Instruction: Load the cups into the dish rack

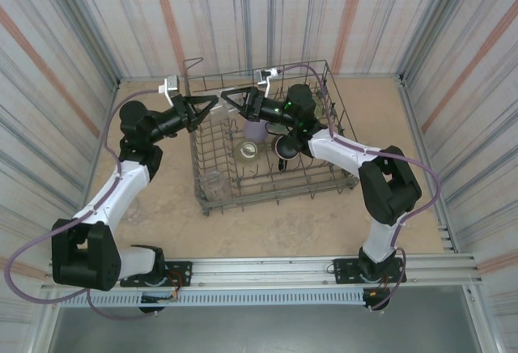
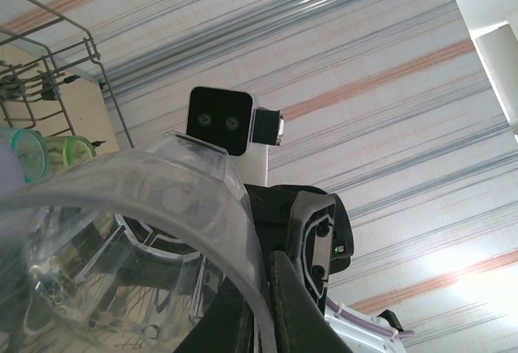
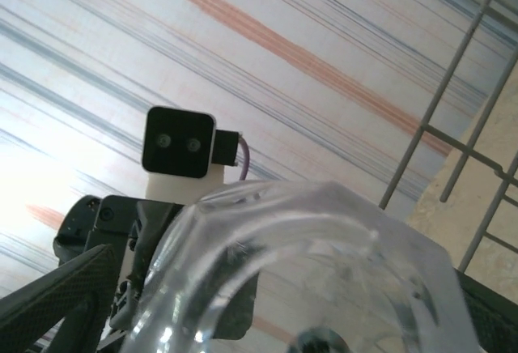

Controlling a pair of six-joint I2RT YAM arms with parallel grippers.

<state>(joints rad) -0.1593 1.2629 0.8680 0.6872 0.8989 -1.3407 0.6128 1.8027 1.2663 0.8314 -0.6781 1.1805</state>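
Few cups point(image 1: 247, 150) already in the dish rack point(image 1: 340, 179) mid-frame, but the left gripper point(image 1: 209, 104) is clamped on another clear cup point(image 2: 121, 231) above the rack's upper-left, right gripper point(image 1: 231, 100) gaping wide next to it, so more to load.

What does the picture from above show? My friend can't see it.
Two robot arms reach over a wire dish rack, the left fingers and right fingers almost meeting above its far left part. Inside sit a lavender cup, two clear cups and a dark cup.
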